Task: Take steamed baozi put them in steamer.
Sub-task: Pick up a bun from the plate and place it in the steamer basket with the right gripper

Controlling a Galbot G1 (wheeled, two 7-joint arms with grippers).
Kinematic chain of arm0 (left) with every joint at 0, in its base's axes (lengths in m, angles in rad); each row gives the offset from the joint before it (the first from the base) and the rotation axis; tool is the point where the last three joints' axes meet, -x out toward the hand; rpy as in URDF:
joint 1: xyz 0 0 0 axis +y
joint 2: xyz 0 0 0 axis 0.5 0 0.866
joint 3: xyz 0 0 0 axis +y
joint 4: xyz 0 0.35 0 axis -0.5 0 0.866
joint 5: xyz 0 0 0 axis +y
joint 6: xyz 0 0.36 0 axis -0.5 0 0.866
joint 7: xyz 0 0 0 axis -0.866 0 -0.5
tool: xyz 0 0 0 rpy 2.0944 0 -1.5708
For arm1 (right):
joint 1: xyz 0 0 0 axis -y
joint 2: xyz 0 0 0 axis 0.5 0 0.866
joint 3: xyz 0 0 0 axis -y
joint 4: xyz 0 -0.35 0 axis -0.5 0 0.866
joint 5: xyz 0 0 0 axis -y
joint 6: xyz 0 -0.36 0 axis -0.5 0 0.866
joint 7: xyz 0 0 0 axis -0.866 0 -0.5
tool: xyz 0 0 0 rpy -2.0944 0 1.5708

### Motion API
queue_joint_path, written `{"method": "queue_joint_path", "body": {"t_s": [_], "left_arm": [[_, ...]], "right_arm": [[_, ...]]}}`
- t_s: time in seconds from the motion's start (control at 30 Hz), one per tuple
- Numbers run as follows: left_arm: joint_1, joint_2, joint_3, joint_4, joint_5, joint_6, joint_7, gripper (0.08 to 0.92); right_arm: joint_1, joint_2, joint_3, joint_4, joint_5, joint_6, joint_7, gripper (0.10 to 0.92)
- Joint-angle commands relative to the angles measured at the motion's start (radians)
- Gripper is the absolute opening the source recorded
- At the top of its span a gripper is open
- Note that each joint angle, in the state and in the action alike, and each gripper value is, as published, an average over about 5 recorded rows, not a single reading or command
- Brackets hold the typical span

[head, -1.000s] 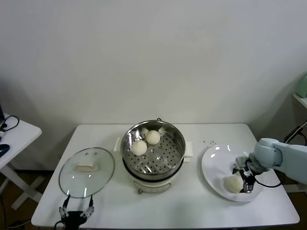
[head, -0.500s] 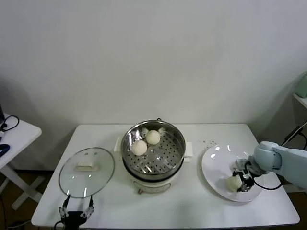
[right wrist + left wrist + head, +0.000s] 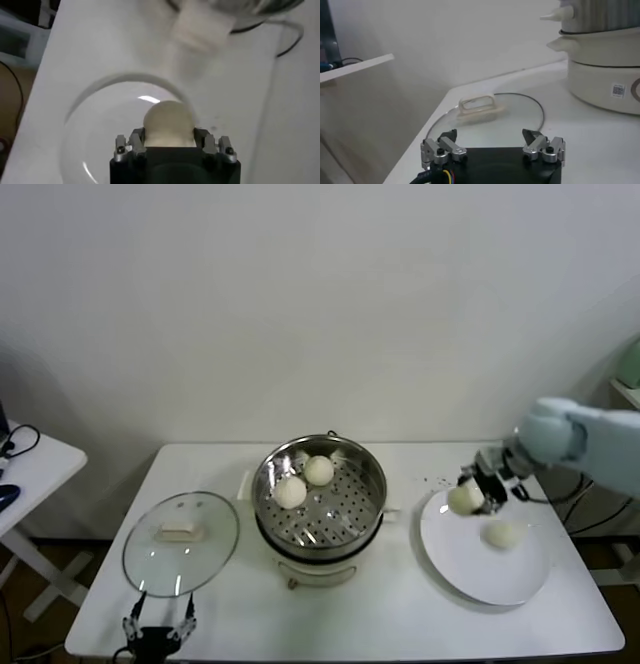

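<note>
The steamer [image 3: 335, 509] stands mid-table on its cream base, with two steamed baozi [image 3: 290, 492] [image 3: 319, 470] lying in the back left of its perforated basket. My right gripper [image 3: 472, 494] hangs above the far left edge of the white plate [image 3: 470, 569], shut on a third baozi [image 3: 464, 500]. In the right wrist view that baozi [image 3: 169, 122] sits between the two fingers [image 3: 135, 142], over the plate [image 3: 100, 130]. Another baozi [image 3: 502, 534] lies on the plate. My left gripper [image 3: 158, 631] is parked open at the table's front left edge, empty [image 3: 492, 145].
A glass lid [image 3: 205, 554] with a white knob lies flat to the left of the steamer, just beyond the left gripper [image 3: 520, 107]. A small white side table [image 3: 30, 459] stands further left. The plate reaches close to the table's right front edge.
The right gripper shut on a baozi on the plate, then lifted it up and back towards the plate's far left edge. The left arm has not moved.
</note>
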Motion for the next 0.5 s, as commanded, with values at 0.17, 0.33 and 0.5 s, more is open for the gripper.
{"method": "queue_joint_path", "body": {"t_s": [0.17, 0.33, 0.5], "left_arm": [[-0.005, -0.002, 0.002, 0.001, 0.005, -0.001, 0.000, 0.823], [-0.006, -0.002, -0.003, -0.001, 0.003, 0.000, 0.000, 0.823], [-0.008, -0.003, -0.006, -0.004, -0.001, 0.001, 0.000, 0.823]], "right_arm": [[0.405, 0.321, 0.161, 0.139, 0.285, 0.212, -0.098, 0.636], [0.302, 0.386, 0.182, 0.309, 0.155, 0.306, -0.031, 0.630], [0.100, 0.427, 0.179, 0.313, -0.202, 0.418, 0.016, 0.612]]}}
